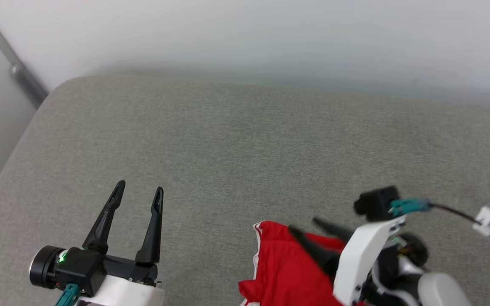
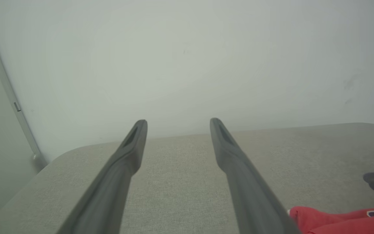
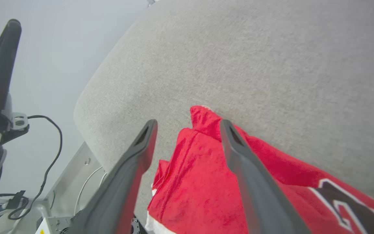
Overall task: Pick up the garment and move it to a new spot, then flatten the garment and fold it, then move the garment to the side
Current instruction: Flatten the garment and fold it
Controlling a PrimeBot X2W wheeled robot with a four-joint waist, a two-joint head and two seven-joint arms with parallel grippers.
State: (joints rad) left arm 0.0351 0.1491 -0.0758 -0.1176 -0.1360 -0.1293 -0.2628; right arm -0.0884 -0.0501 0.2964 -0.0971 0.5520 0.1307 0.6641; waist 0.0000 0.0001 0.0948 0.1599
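The red jersey (image 1: 283,267) lies crumpled at the near right of the grey fabric-covered surface (image 1: 245,148) (a black, white-edged number shows on it). The right hand (image 1: 303,225) hangs spread wide just over it, gripping nothing; the left hand (image 1: 139,187), near left, gapes empty.

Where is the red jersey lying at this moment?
In the head view the garment lies bunched on the grey cushion at the bottom, right of centre, just beneath the open right gripper and to the right of the left gripper.
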